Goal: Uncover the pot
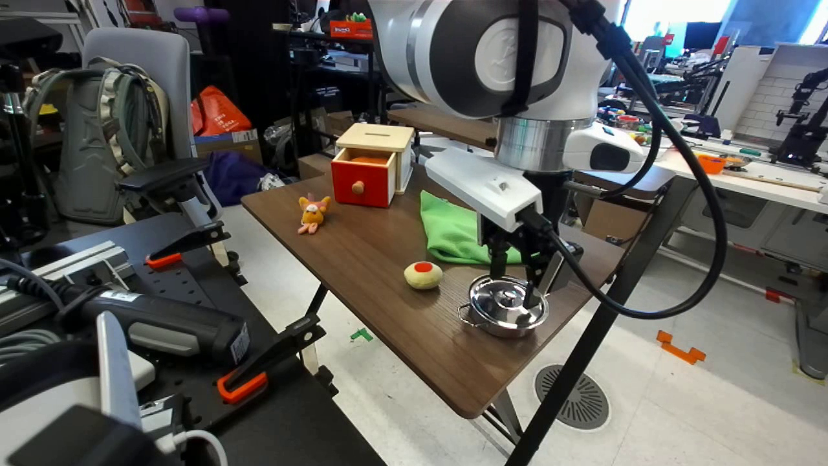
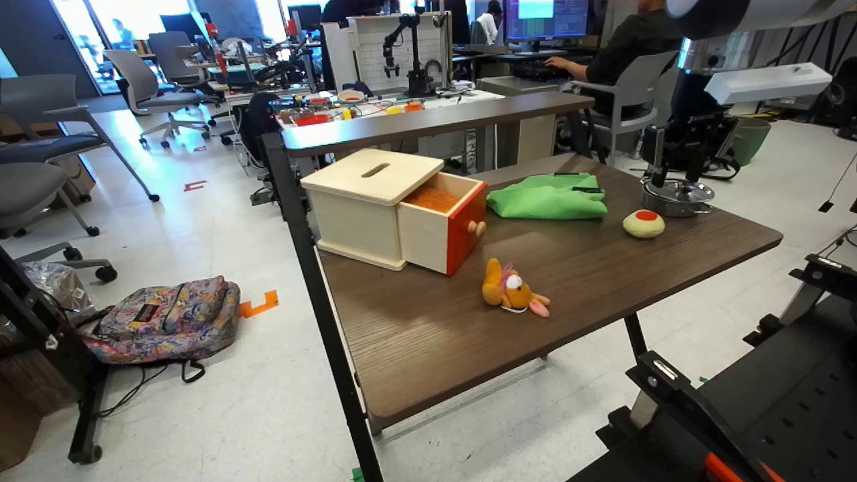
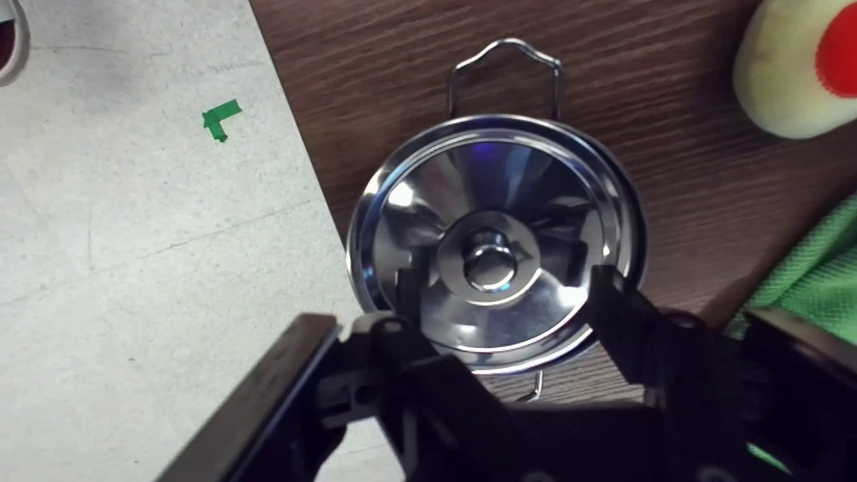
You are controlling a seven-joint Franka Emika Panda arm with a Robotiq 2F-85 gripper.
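Still covered tbh: round steel lid [image 3: 492, 201] is seated on the shallow silver-steel pot [image 1: 501, 331], lower right of centre in an exterior view. Black two-fingered gripper [image 3: 507, 284] is spread apart, shiny knob [image 3: 491, 268] ungripped; grasp and lift seemingly left.

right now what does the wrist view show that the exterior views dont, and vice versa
Only the wrist view: a near straight-down look at the round steel lid and its knob.
Only the exterior views: pale wooden box, its red drawer, orange plush toy, white-and-grey robot arm.
Shared: that lid, shallow silver steel pot, open black pincer, rounded pale-yellow toy with red spot, green cloth, brown wooden table.
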